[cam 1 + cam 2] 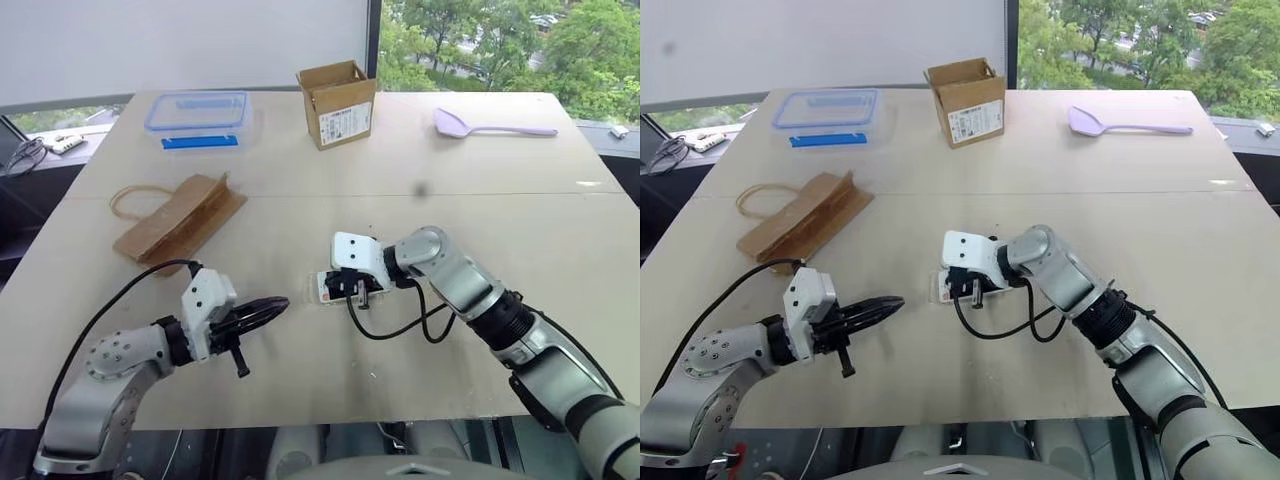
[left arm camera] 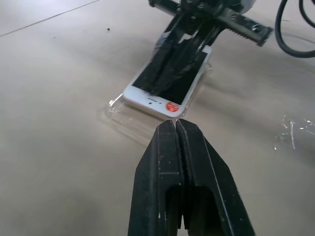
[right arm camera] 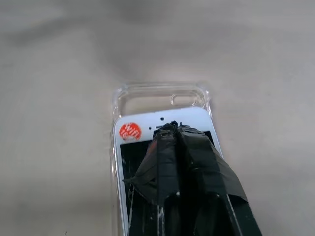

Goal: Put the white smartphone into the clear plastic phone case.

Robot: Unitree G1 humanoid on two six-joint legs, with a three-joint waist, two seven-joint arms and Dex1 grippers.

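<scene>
One white smartphone [image 3: 165,147], black-screened with a round orange sticker by its top edge, lies on the worktop [image 1: 300,390] partly inside one clear plastic phone case [image 3: 160,93], whose end stands empty beyond it. The right gripper [image 3: 173,127], closed, presses on its screen. The left gripper [image 2: 175,123] hovers shut just beside.

The white flat rectangular smartphone [image 3: 162,129], black-screened with rounded corners and a round orange sticker on its top bezel, lies face up over the clear thin plastic phone case [image 3: 158,94]. Its top end stops short of the case's end wall, leaving the camera cutout uncovered. Both lie near the middle of the table, toward six o'clock.
</scene>
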